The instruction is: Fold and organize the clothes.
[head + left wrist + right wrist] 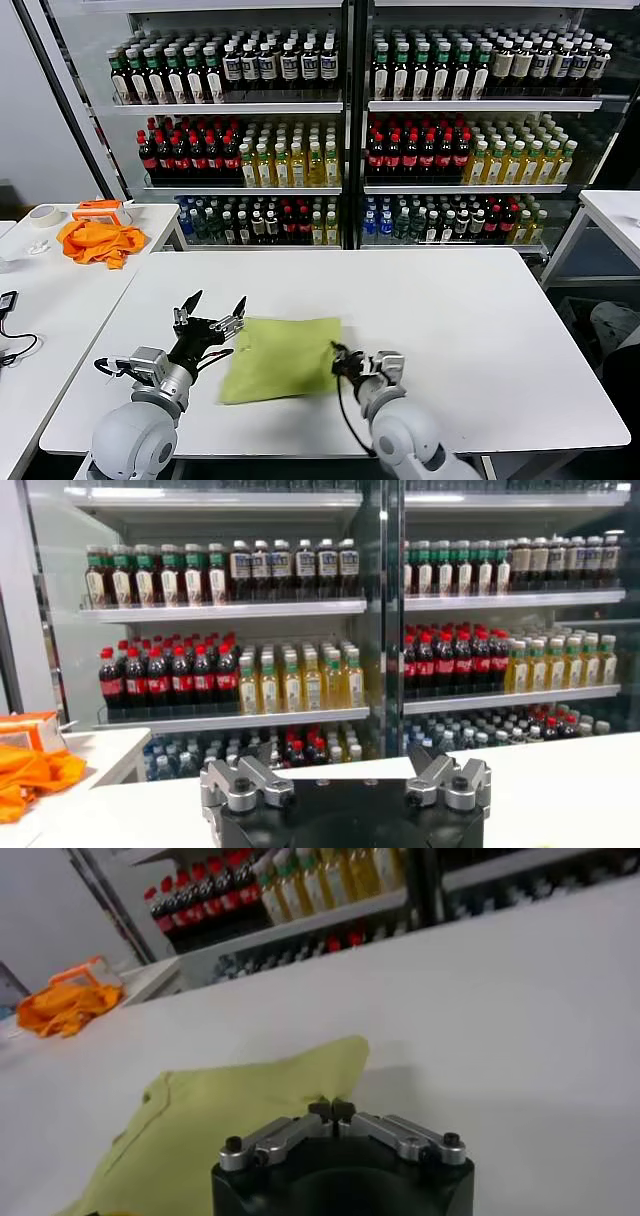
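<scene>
Right wrist view shows the right gripper [337, 1110] with its two fingertips pressed together, clenched on the near right edge of the one light yellow-green cotton T-shirt [220, 1118]. That shirt [282, 357] lies folded into a rough rectangle near the front of the white table [470, 310]. At its left edge, the left gripper [211, 309] stands raised with both fingers spread apart, released and empty. Far to the left, one bright orange crumpled cloth [98, 241] lies on a second white table [40, 290]. Behind stand two glass-fronted coolers of bottled drinks [345, 130].
</scene>
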`<state>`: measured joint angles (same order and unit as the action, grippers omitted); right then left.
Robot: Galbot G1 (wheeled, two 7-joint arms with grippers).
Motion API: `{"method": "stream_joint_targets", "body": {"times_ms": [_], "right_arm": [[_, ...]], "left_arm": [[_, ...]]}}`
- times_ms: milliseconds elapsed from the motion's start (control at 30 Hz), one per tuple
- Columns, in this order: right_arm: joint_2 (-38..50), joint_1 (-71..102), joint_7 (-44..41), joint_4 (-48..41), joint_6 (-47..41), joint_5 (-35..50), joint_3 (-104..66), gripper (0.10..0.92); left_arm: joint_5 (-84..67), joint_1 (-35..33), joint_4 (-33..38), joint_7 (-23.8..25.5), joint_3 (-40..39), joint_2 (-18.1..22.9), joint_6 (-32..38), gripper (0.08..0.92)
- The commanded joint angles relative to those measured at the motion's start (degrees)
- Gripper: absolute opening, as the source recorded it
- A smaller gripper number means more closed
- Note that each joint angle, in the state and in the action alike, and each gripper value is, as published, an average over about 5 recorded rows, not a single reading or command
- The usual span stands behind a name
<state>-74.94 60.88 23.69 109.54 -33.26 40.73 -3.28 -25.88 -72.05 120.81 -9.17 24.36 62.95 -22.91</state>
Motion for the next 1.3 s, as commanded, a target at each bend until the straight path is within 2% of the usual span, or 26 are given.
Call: {"method": "stream_joint_targets", "body": {"times_ms": [33, 333, 567, 733, 867, 1067, 1300], "right_arm": [[8.46, -0.67, -14.45, -0.57, 0.08, -14.62, -9.51, 0.106], [11.87, 4.87, -15.30, -1.29, 0.16, -10.40, -16.39, 0.106], [10.79, 9.13, -11.82, 4.20, 0.13, -10.31, -17.23, 0.114], [10.70, 9.35, -12.34, 5.33, 1.06, -10.68, -18.39, 0.231], [9.83, 8.45, -12.32, 5.13, 5.67, -11.49, -18.18, 0.335], [7.86, 6.20, -12.99, 3.14, 13.43, -21.66, -18.19, 0.508], [7.11, 4.73, -13.76, 0.10, 18.56, -27.35, -19.88, 0.708]], "left_arm": [[2.92, 0.04, -2.33, 1.93, -0.23, -0.07, 3.25, 0.823], [6.09, 0.07, -4.98, 3.48, -0.89, 0.42, 6.33, 0.823], [6.91, -0.20, -5.36, 4.28, -0.72, 0.22, 7.50, 0.823], [7.41, -0.13, -6.19, 4.29, -0.59, 0.35, 7.89, 0.823], [9.66, -0.26, -7.13, 4.36, -0.75, 0.69, 9.51, 0.822], [12.15, 0.04, -9.37, 4.44, -0.44, 0.69, 11.69, 0.823], [12.29, 0.74, -10.39, 4.46, -0.70, 0.88, 11.87, 0.823]]}}
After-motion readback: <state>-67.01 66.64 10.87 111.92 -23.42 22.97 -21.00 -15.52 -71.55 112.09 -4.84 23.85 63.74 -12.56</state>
